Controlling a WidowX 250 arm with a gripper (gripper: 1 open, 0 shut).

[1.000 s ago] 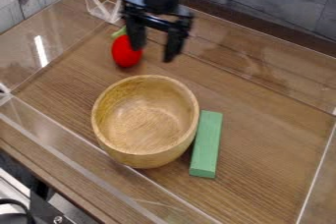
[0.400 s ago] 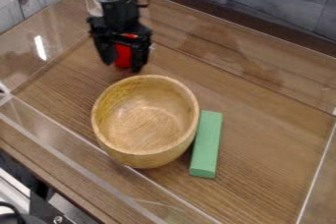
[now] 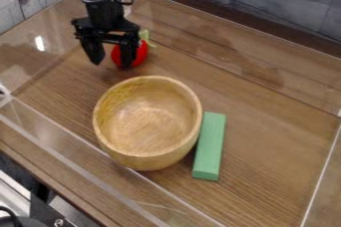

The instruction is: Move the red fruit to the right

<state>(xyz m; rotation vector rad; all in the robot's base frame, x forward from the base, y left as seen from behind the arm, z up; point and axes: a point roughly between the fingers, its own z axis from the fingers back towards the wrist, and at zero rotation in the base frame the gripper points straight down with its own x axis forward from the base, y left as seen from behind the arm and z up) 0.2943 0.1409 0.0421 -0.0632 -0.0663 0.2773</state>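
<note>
Pointing almost straight down, the black claw hangs at the far left of the desk, its dark wrist rising steeply out of the top edge of the view. Its fingers are spread wide, one on the left side of the red fruit and the other crossing in front of the fruit's upper part, so the fruit sits partly between them. The jaws are fully open and nothing is clamped; whether a fingertip touches the fruit cannot be told from this angle. The tips reach down close to the desk surface.

That fruit rests on the wood-grain desk at the far left, with a bit of its green leafy cap showing at its upper right. It lies just beyond the far left rim of the wooden bowl, near it but apart.

Sitting upright in the middle of the desk, nearer the camera, the bowl shows a pale hollow interior. A flat green block lies lengthwise just to the bowl's right, close beside its wall. Clear plastic walls border the desk on the left and near sides.
</note>
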